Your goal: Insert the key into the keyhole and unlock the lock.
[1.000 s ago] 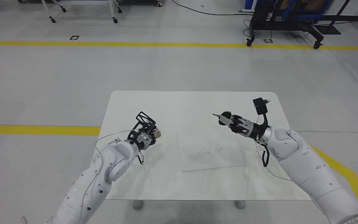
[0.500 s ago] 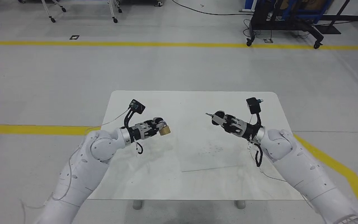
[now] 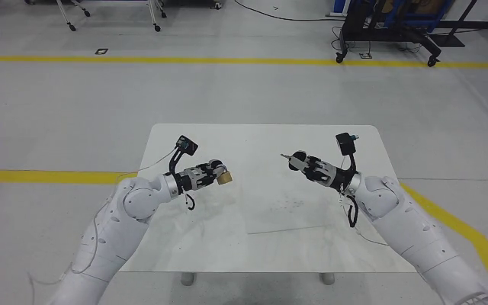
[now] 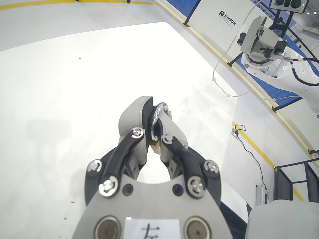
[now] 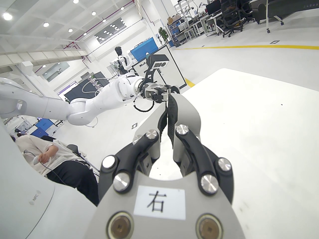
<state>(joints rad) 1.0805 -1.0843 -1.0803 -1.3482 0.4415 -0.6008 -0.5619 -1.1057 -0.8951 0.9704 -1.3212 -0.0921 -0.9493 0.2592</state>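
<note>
- L gripper (image 3: 219,174) hangs over the counter (image 3: 259,244), toward its left side, jaws pinched narrow on the brass lock (image 3: 226,177). The silver shackle (image 4: 159,108) is caught in the grip.
- R gripper (image 3: 297,159) hangs over the counter's right side, jaws pressed tight on the key (image 3: 287,156). Its thin blade sticks out toward the counter's middle.
- Lock & key are well apart, both up off the counter, w/ the counter's middle btwn them.

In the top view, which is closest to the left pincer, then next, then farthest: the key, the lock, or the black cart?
1. The lock: held in the left pincer itself.
2. The key: across the table, in the right pincer.
3. The black cart: on the floor past the table's far right corner.
</note>
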